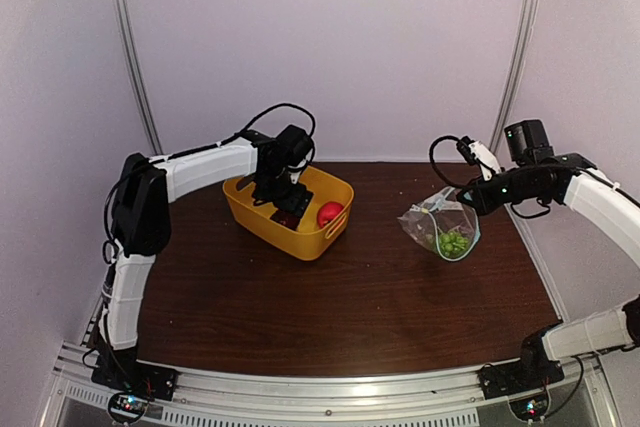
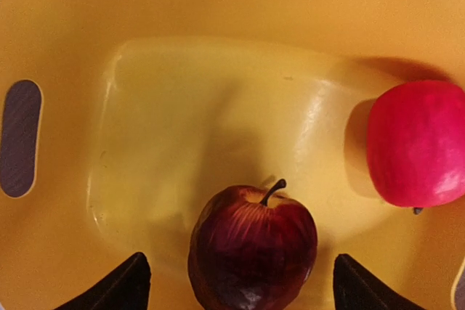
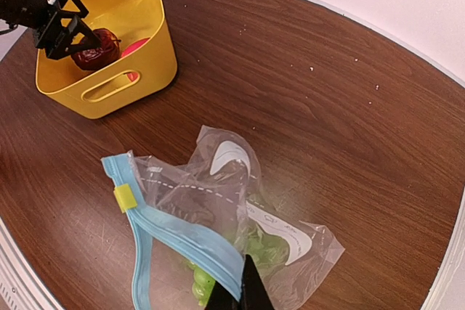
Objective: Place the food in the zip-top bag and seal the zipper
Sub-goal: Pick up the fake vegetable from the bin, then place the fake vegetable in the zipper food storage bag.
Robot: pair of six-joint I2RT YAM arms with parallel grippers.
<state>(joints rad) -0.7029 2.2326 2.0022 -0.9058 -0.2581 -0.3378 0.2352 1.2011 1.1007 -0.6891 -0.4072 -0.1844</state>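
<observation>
Clearly the left gripper point(image 2: 240, 284) stands open astride the maroon fruit point(image 2: 253, 241) in the yellow basket point(image 2: 218, 5); the right gripper point(image 3: 243, 292) pinches the zipper point(image 3: 182, 234).

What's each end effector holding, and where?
Right end effector pinches the zip-top bag by its blue zipper edge. Left end effector is open over the maroon fruit, holding nothing.

The basket point(image 1: 285, 235) stands on the table point(image 1: 340, 317), holding an apple point(image 2: 253, 248) and, right of it, a ball-like fruit point(image 2: 415, 143). Right of the basket sits the bag point(image 1: 425, 215), grapes point(image 1: 454, 243) inside.
</observation>
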